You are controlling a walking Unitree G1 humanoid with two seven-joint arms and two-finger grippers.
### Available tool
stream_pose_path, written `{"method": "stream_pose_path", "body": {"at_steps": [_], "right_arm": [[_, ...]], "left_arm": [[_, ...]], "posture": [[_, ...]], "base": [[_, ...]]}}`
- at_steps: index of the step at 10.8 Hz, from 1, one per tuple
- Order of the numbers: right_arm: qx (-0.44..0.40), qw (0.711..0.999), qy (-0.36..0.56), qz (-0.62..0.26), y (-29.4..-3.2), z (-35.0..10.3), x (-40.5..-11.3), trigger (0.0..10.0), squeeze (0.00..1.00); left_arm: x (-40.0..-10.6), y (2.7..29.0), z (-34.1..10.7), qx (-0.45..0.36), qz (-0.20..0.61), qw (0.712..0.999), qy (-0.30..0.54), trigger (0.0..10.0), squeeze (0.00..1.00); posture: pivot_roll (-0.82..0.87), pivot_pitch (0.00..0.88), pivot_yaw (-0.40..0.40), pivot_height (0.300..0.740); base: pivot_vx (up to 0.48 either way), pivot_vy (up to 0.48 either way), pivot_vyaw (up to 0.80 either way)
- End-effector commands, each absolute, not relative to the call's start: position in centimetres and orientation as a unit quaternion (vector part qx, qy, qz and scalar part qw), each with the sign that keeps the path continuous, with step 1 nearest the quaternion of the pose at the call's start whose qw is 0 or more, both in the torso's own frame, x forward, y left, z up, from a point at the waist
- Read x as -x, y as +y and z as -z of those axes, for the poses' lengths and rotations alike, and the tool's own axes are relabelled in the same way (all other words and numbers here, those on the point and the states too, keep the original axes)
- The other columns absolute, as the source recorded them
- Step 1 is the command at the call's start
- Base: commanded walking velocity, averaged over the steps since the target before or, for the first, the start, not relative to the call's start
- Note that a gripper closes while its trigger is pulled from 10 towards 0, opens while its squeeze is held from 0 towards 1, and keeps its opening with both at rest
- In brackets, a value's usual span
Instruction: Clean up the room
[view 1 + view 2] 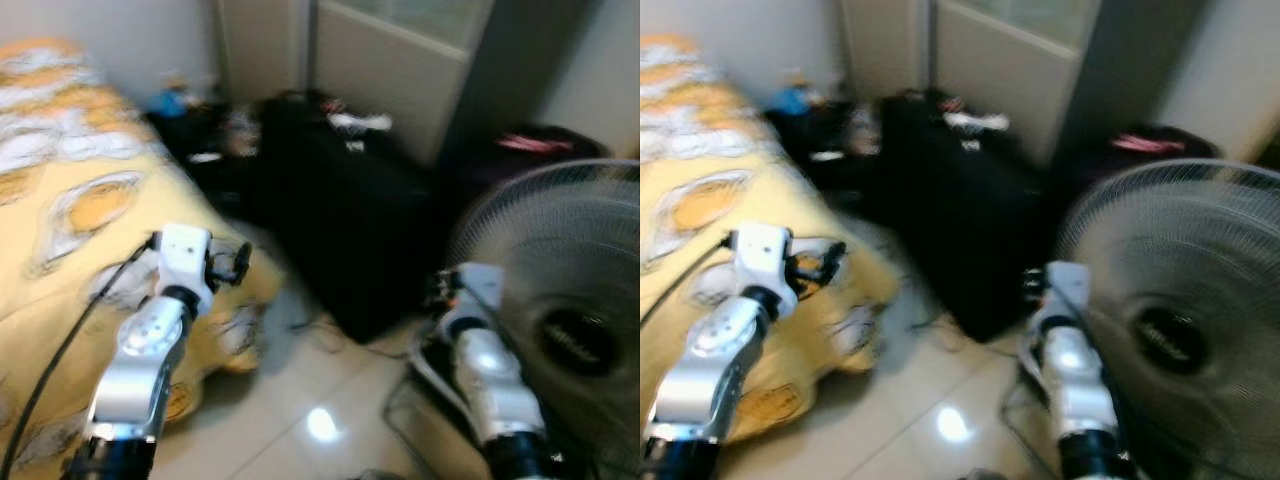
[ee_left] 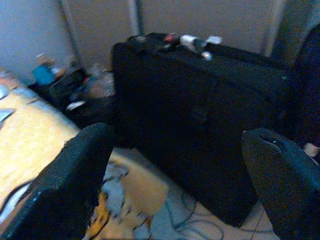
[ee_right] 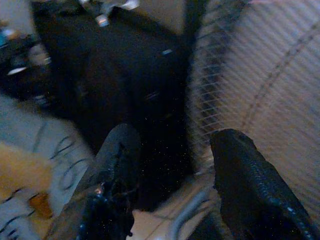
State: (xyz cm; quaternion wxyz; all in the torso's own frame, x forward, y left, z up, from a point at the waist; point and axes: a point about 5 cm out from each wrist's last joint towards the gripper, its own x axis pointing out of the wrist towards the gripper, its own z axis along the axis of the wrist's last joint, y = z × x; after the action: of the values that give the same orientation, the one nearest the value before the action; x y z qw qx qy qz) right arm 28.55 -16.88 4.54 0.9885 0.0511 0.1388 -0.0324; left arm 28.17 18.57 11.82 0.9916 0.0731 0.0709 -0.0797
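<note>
Yellow patterned bedspread point(image 1: 70, 200) fills the left of my head view, its corner hanging toward the glossy pale tile floor point(image 1: 300, 400). My left gripper point(image 2: 175, 180) hovers over that corner, fingers point(image 2: 70, 185) spread wide with nothing between them. At centre frame stands a big black fabric suitcase point(image 1: 340, 230) with small odds and ends on top (too blurred to name). More dark clutter point(image 1: 195, 135) lies in the upper left by the wall. My right gripper point(image 3: 172, 165), jaws also apart and empty, sits just beside the round grey wire-guarded fan point(image 1: 570, 290) at right.
</note>
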Motion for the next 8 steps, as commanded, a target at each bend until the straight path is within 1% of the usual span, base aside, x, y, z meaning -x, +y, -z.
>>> {"method": "stream_pose_path", "body": {"at_steps": [1, 8], "right_arm": [[-0.061, 0.988, 0.138, 0.026, -16.14, -4.7, -28.7, 10.0, 0.0], [-0.067, 0.988, 0.139, 0.025, -15.88, -4.7, -28.66, 10.0, 0.0]], "left_arm": [[-28.22, 19.04, -12.04, -0.082, 0.075, 0.991, 0.069, 10.0, 0.0], [-28.14, 19.15, -11.87, -0.087, 0.075, 0.991, 0.069, 10.0, 0.0]], "posture": [[-0.01, 0.0, -0.034, 0.74], [-0.01, 0.0, -0.034, 0.74]], "base": [[0.0, 0.0, -0.78], [0.0, 0.0, -0.78]]}}
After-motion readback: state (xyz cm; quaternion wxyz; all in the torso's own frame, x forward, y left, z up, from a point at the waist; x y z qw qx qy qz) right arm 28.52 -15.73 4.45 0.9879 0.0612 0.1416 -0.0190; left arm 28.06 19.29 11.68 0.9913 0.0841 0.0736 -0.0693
